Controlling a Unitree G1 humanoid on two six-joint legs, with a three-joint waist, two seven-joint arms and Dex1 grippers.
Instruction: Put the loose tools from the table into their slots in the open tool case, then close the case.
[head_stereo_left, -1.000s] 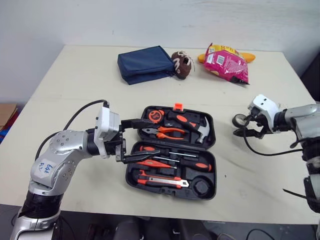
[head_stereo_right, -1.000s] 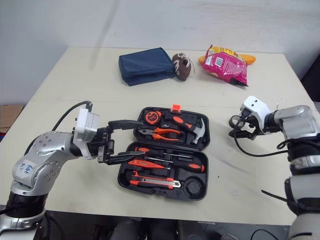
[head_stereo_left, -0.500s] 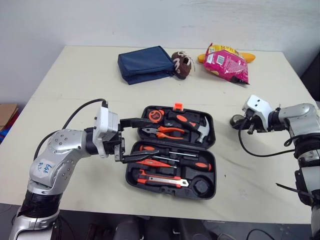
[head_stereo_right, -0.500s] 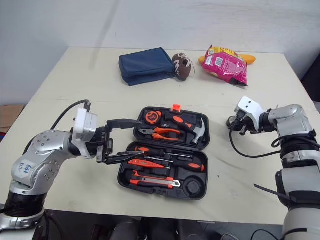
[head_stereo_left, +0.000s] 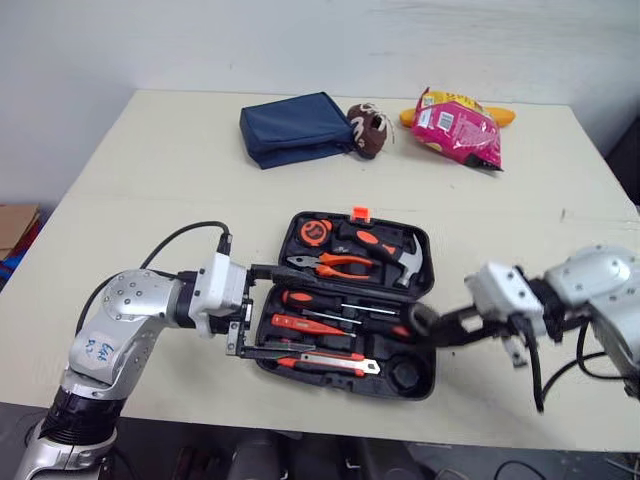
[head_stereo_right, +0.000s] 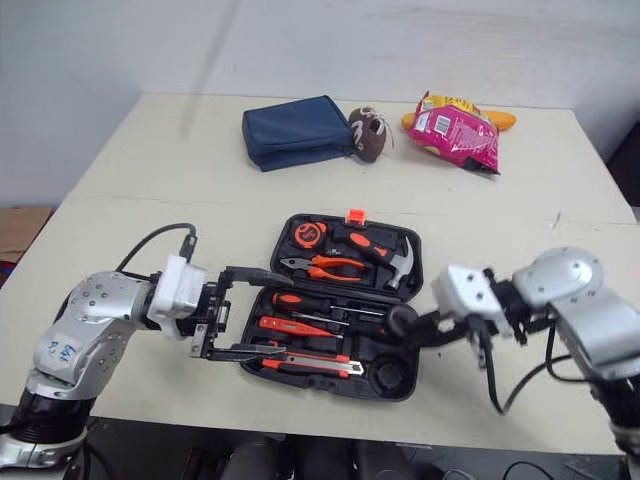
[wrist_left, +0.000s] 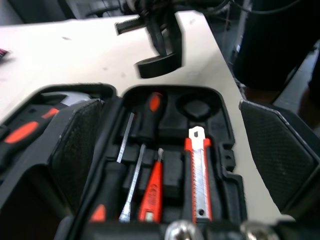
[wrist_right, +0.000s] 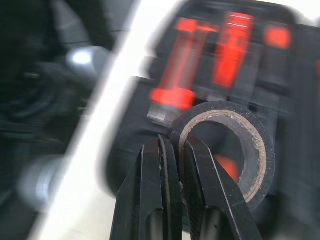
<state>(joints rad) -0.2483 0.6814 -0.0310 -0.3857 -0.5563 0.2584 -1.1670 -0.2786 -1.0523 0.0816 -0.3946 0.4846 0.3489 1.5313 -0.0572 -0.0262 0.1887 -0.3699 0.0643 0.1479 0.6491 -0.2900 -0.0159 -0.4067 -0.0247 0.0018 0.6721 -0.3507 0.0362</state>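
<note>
Right gripper (wrist_right: 172, 142) is clamped on the black roll of electrical tape (head_stereo_left: 422, 318). I see the roll at the right edge of the open black plastic tool case (head_stereo_left: 425, 262), near the beige counter's (head_stereo_left: 150, 160) front edge. Left gripper (head_stereo_left: 268, 310): fingers spread apart at the case's left edge.

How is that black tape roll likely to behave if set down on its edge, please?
Probably rolls away: the tape roll is a round ring. Likely light, since the right claw carries it pinching only one wall.
</note>
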